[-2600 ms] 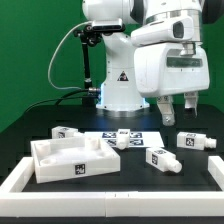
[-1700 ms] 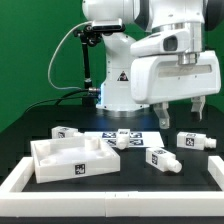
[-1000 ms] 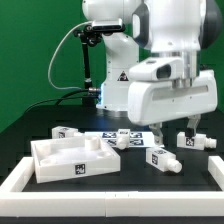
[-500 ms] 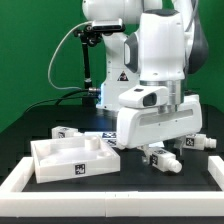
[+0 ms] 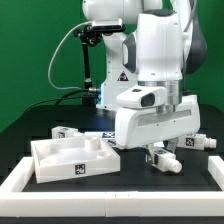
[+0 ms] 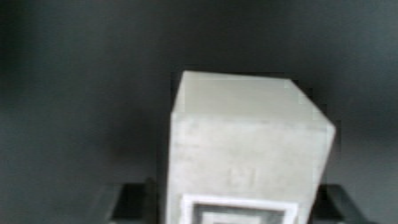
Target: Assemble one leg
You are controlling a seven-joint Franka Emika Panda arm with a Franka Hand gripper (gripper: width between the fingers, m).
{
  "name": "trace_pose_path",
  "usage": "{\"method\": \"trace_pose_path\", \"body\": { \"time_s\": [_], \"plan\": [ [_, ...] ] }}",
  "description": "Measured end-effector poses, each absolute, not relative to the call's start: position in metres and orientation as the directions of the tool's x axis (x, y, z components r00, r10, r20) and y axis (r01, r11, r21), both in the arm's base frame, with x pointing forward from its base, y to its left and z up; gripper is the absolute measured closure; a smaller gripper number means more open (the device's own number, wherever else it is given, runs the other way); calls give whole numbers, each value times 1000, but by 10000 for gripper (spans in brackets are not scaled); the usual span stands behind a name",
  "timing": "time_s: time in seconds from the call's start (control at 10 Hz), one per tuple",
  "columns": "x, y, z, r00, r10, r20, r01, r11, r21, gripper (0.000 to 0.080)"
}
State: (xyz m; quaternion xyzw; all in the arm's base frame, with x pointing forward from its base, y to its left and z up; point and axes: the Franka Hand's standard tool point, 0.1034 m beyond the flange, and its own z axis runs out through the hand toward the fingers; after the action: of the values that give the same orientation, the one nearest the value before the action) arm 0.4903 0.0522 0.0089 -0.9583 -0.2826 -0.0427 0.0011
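A white square leg [image 5: 166, 159] with a marker tag lies on the black table, right of the middle. My gripper [image 5: 160, 152] has come down over it, and the big white hand hides little of the leg. In the wrist view the leg [image 6: 249, 130] fills the middle, tag end near the camera. A dark finger [image 6: 143, 200] stands against one side of it and the other finger against the opposite side. The gripper [image 6: 246, 208] looks shut on the leg, which still rests on the table.
A large white tabletop part [image 5: 70, 160] lies at the exterior view's left. A second white leg [image 5: 65, 133] lies behind it and a third [image 5: 198, 141] at the right. The marker board [image 5: 112, 136] lies by the robot base. A white rim [image 5: 100, 197] borders the table's front.
The arm came down from high at the exterior view's right onto the leg right of the middle. Over the last half second it has barely moved.
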Motion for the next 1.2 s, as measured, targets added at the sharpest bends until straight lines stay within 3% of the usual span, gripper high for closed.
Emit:
{"method": "trace_pose_path", "body": {
  "time_s": [0.4, 0.8, 1.2],
  "plan": [
    [394, 86, 27, 958, 284, 41, 285, -959, -13, 534],
    [393, 79, 25, 954, 295, 51, 296, -955, -10, 534],
    [380, 57, 12, 985, 170, 20, 170, -985, -12, 534]
  ]
}}
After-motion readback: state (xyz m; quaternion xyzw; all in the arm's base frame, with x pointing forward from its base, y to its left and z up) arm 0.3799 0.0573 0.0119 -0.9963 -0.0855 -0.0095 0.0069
